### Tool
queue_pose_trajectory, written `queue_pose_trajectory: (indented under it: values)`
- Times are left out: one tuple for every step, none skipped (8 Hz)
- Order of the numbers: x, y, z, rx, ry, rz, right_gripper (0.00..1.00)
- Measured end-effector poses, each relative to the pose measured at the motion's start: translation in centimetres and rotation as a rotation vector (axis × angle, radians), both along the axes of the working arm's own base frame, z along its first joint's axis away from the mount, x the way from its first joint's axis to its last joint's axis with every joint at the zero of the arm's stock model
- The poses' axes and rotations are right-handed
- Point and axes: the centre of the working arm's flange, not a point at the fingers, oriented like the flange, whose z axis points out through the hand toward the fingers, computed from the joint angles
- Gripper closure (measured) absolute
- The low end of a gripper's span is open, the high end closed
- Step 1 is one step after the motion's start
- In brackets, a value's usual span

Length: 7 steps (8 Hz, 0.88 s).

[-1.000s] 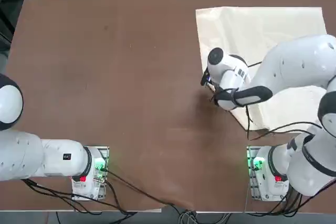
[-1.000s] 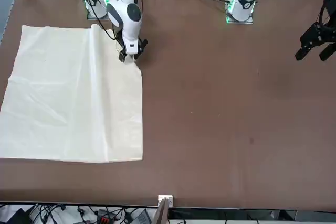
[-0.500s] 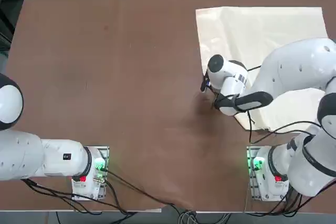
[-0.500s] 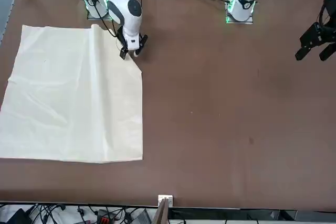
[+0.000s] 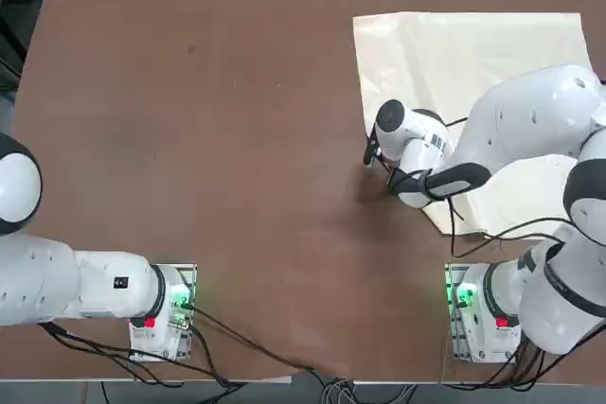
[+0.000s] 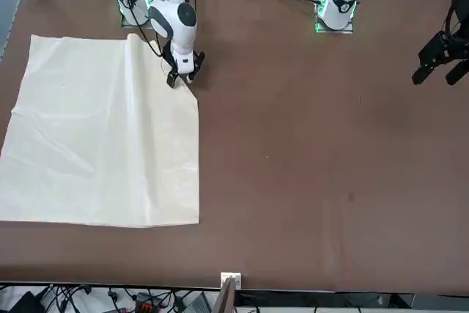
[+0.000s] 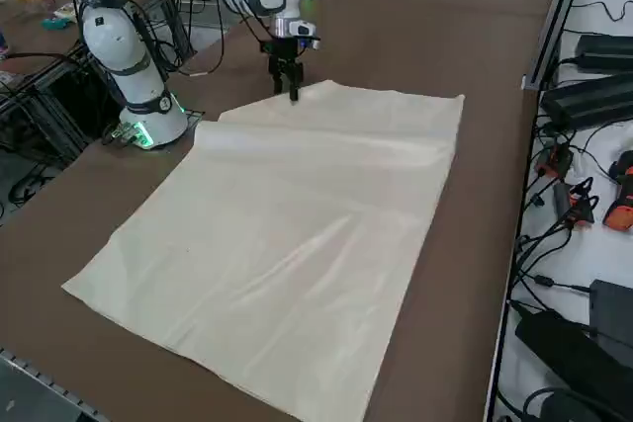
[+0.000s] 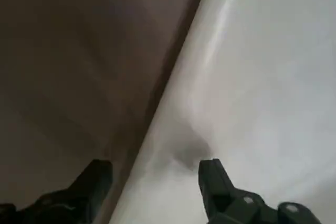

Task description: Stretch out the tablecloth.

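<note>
The tablecloth (image 5: 473, 63) is a cream-white sheet spread on the right half of the brown table, softly creased, also seen in the front view (image 6: 95, 137) and the right side view (image 7: 307, 214). My right gripper (image 5: 371, 151) points down at the cloth's left edge, near its corner closest to the arm bases. It is open, with its tips low at the cloth (image 6: 181, 76) (image 7: 288, 86). In the wrist view the gripper (image 8: 154, 168) straddles that edge, one finger over the bare tabletop and the other over the tablecloth (image 8: 262, 77). Nothing is pinched between them.
Brown tabletop (image 5: 208, 120) extends to the left of the cloth. The right arm's base (image 5: 471, 302) with its cables stands close behind the cloth's near edge. Power bricks and cables (image 7: 584, 96) lie on a bench beyond the table's far edge.
The right wrist has shifted a little toward the arm bases along the cloth's left edge and turned slightly. Its fingers stay open and the cloth lies as before.
</note>
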Motion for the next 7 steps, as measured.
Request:
queue_pose_trajectory:
  values:
    - [0.0,0.0,-0.3,0.005,0.001,0.002,0.03]
    - [0.0,0.0,-0.4,0.006,0.001,0.001,0.03]
    - [0.2,-0.1,-0.4,0.008,-0.001,-0.003,0.14]
    - [0.3,-0.1,-0.2,0.011,-0.004,-0.005,0.35]
    - [0.6,-0.2,0.0,0.013,-0.008,-0.011,0.55]
    - [1.0,-0.4,0.2,0.017,-0.016,-0.023,0.74]
    - [1.5,-0.7,0.6,0.022,-0.027,-0.046,0.93]
